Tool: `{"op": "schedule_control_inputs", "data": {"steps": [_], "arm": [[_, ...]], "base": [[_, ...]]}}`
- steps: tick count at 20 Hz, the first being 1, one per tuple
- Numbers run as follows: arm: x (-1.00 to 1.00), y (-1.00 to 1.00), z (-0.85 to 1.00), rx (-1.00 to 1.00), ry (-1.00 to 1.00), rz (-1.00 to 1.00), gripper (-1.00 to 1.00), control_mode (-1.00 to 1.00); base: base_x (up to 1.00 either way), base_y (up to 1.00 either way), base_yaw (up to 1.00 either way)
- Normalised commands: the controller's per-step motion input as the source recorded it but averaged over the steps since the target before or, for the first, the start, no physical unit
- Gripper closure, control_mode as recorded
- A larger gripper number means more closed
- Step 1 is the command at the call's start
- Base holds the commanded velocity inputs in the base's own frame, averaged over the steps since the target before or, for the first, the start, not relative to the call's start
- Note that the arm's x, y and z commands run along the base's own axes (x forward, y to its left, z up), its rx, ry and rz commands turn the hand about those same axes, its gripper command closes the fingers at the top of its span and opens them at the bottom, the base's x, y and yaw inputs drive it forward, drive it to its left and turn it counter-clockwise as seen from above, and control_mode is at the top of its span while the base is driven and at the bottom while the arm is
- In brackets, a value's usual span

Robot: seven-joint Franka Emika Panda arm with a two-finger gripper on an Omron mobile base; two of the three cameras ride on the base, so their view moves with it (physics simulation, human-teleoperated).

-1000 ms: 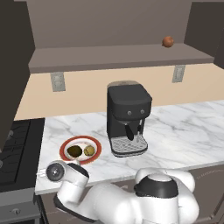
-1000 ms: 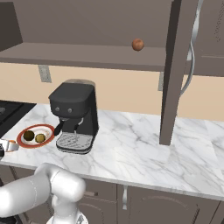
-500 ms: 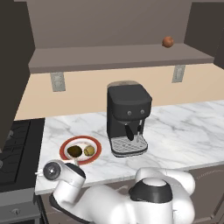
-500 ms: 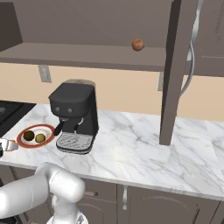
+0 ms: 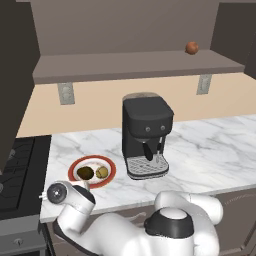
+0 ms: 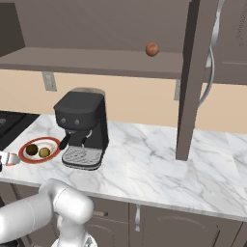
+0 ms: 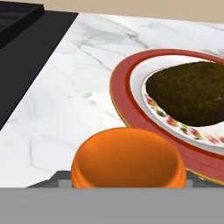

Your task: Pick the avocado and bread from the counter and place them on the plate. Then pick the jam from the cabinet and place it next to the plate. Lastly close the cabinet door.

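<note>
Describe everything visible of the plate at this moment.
The plate is round, with a broad red rim and a cream speckled centre edged by a small floral band. It lies flat on the white marble counter, left of the black coffee machine. The dark avocado and paler bread rest on it. In the hand view, the orange jam sits just beside its rim.

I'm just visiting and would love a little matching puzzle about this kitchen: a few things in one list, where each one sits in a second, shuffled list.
Things:
1. avocado
2. jam
3. reddish-brown ball
4. coffee machine

Places:
A. on the high shelf
B. on the counter right of the plate
C. on the plate, beside the bread
D. in my gripper just off the plate's red rim

Pairs: 1-C, 2-D, 3-A, 4-B
</note>
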Motion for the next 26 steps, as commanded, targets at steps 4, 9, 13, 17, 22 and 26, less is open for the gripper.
{"op": "schedule_control_inputs", "data": {"steps": [4, 9, 13, 17, 22, 26], "arm": [[-0.07, 0.0, -0.13, 0.02, -0.04, 0.0, -1.0, -1.0], [-0.22, 0.0, -0.09, 0.03, -0.04, 0.0, -1.0, -1.0], [-0.29, -0.01, -0.04, 0.04, -0.03, 0.0, -1.0, -1.0], [-0.24, -0.06, 0.0, 0.05, -0.01, 0.0, -1.0, -1.0], [-0.23, -0.21, 0.0, 0.1, -0.01, 0.0, -1.0, -1.0], [-0.1, -0.34, 0.0, 0.13, 0.0, 0.0, -1.0, -1.0]], "base": [[0.0, 0.0, 0.0], [0.0, 0.0, 0.0], [0.0, 0.0, 0.0], [0.0, 0.0, 0.0], [0.0, 0.0, 0.0], [0.0, 0.0, 0.0]]}}
